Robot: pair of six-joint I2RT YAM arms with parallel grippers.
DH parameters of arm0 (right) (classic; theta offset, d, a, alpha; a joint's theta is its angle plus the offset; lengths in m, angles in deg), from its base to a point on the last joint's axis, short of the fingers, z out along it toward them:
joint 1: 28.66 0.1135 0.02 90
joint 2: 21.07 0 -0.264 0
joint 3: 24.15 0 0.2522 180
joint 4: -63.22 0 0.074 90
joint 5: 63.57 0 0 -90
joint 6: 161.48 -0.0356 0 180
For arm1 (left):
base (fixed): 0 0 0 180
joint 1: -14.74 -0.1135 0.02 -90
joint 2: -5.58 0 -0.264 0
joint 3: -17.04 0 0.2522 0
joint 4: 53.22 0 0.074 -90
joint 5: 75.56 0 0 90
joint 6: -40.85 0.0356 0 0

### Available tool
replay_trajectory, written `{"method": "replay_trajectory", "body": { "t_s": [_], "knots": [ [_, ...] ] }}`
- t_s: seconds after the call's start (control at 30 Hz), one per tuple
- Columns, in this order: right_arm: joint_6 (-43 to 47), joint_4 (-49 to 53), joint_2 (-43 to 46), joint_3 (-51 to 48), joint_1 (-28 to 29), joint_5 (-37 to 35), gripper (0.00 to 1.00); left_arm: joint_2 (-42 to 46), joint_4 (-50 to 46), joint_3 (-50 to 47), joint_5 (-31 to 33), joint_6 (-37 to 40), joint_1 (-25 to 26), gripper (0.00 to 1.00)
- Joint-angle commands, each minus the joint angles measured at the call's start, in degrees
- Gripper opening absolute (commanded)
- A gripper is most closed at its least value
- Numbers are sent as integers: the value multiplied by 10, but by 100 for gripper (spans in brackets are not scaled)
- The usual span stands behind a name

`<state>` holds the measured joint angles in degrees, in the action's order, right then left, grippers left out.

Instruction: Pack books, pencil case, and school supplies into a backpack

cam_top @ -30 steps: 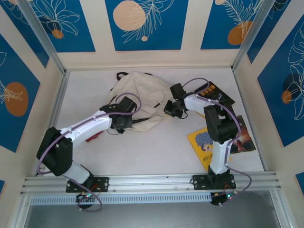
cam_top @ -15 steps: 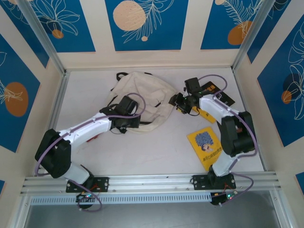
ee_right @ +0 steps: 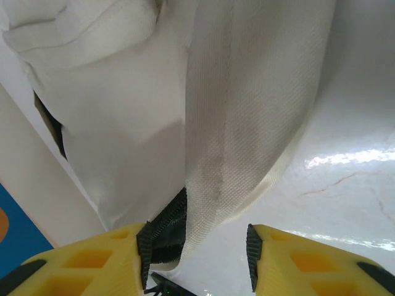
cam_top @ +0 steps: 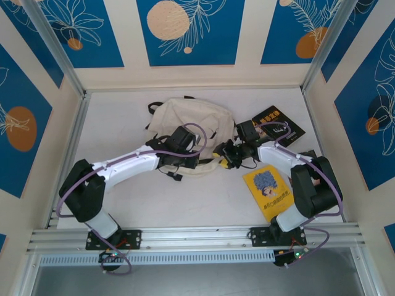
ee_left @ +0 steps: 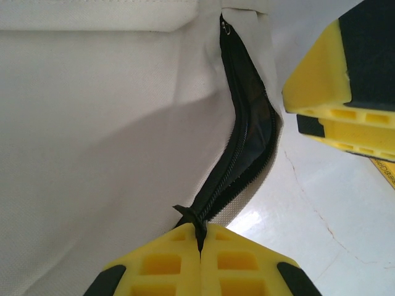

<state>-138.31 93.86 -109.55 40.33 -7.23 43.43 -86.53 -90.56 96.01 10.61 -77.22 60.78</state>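
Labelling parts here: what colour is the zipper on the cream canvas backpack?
Black: the zipper on the cream canvas backpack shows best in the left wrist view.

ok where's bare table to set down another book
Widest bare patch: near middle, between the backpack, the yellow book and the front rail. Another lies left of the backpack, by the wall. Crowded: backpack's right edge, where left gripper and right gripper meet, by the black book.

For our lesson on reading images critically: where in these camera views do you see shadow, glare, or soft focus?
Left wrist: broad soft shadow across the cream-beige canvas backpack, above the left gripper shut on its black zipper pull. Right wrist: bright glare streak on the glossy white table; canvas weave sharp. Top external: even light, faint shadows.
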Motion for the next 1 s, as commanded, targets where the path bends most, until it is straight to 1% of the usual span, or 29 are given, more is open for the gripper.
{"method": "replay_trajectory", "body": {
  "t_s": [0.0,0.2,0.4,0.53,0.67,0.83,0.87,0.97],
  "knots": [
    [-38,-24,1,-5,11,18,43,-1,-7,14,8,2,8,0],
    [-40,-18,-14,-6,23,10,38,2,-15,13,20,0,8,0],
    [-36,-7,-26,-3,24,11,37,5,-21,13,30,0,8,0],
    [-34,-1,-31,-3,25,6,32,5,-24,13,35,-1,8,0],
    [-31,9,-33,-2,26,-3,23,6,-25,11,38,-2,8,0],
    [-22,23,-32,2,26,-27,2,9,-30,10,49,-1,8,0],
    [-18,30,-31,3,26,-38,0,10,-34,10,57,-1,8,0],
    [-1,52,-26,13,25,-77,0,15,-57,7,87,5,8,0]
  ]
}}
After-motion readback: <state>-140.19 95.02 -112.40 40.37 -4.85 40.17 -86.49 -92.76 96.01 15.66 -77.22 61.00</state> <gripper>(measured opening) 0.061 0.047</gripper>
